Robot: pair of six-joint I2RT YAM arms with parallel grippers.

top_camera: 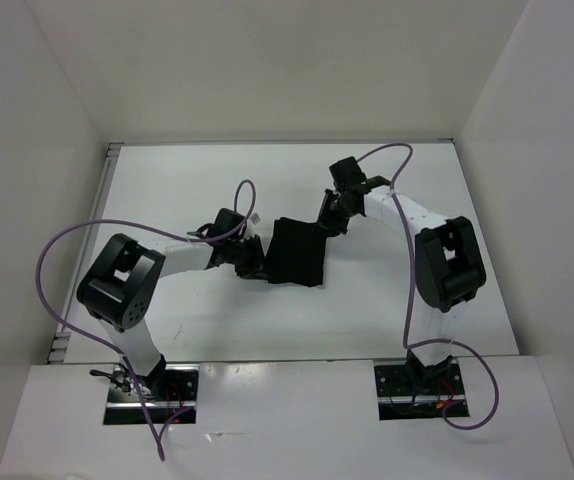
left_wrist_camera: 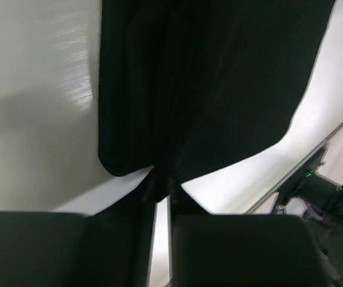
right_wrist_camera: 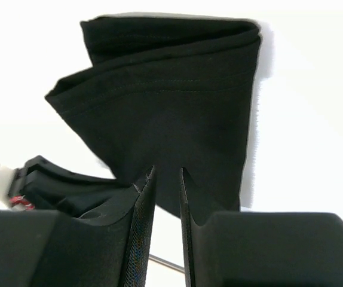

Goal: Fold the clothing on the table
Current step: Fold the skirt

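Clothing [top_camera: 297,254]: one plain black piece, matte, folded to a rough rectangle, lying near the middle of the glossy white tabletop [top_camera: 167,190]. Top view: left claw [top_camera: 256,266] sits at the clothing's 8 o'clock edge and right claw [top_camera: 335,222] at its 1 o'clock corner, so the cloth lies between the two. Left wrist view: cloth fills the upper middle of the frame, with long dark creases running toward the claw. Its near edge tapers to a point at 6 o'clock, right where the fingertips [left_wrist_camera: 180,203] meet. Jaws narrow, only a thin slit of tabletop showing lower down between the fingers; they look nipped onto that edge of the clothing. Right wrist view: clothing lies at 12 o'clock from the claw, layers stacked, a stitched hem line across the upper layer and a rounded fold along the far edge. The near edge reaches the fingertips [right_wrist_camera: 143,203], and black cloth fills the top of the slit between them. Jaws narrow, but part open above the cloth, not gripping it. The cloth throws a soft shadow on the tabletop along its 3 o'clock side. At 8 o'clock in this view sits a dark part of the other arm with a white and a red bit; cannot tell whether it touches the cloth. A purple cable [top_camera: 77,240] loops off each arm. White walls [top_camera: 267,70] stand on three sides of the tabletop. A small green light [left_wrist_camera: 308,174] shows far off at 3 o'clock in the left wrist view.
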